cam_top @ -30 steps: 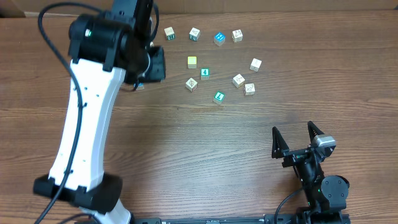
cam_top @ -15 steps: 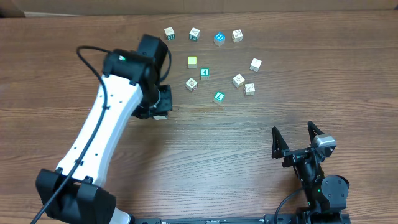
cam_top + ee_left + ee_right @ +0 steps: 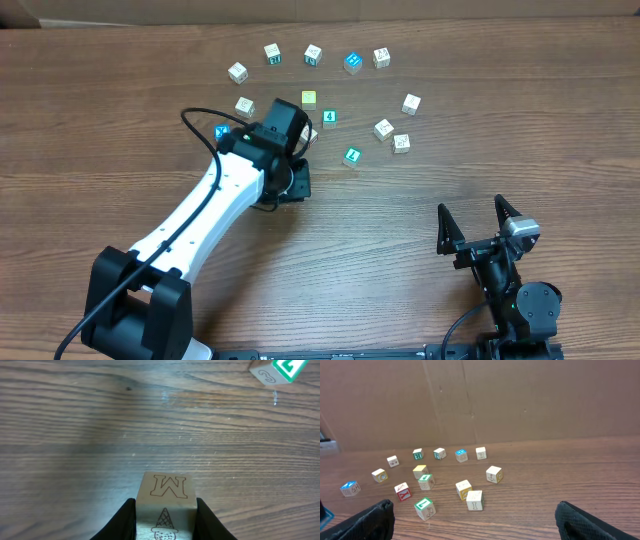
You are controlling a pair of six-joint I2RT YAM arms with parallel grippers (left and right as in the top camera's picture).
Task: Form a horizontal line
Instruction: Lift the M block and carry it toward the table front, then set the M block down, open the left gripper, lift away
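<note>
My left gripper [image 3: 291,186] [image 3: 165,505] is shut on a whitish wooden cube [image 3: 165,487] that bears a brown M and an ice-cream cone. It hangs just above the bare table, in front of the scattered cubes, and the overhead view hides the cube under the gripper. A pale yellow cube [image 3: 309,99] [image 3: 420,471] lies among whitish cubes such as one at the right [image 3: 411,103] and another nearer [image 3: 401,143]. The table's far edge makes a horizontal line; the cubes lie in a loose arc. My right gripper [image 3: 470,206] [image 3: 474,506] stands open and holds nothing at the near right.
Teal and blue-faced cubes [image 3: 352,155] [image 3: 352,62] [image 3: 222,131] lie mixed among the others, and a green-faced one [image 3: 277,371] shows just ahead of the held cube. A cardboard wall [image 3: 520,400] closes the far side. My left arm [image 3: 200,225] crosses the table's left middle.
My left arm has swung from the far left toward the middle with the cube, uncovering cubes at the back left. The right arm has not moved.
</note>
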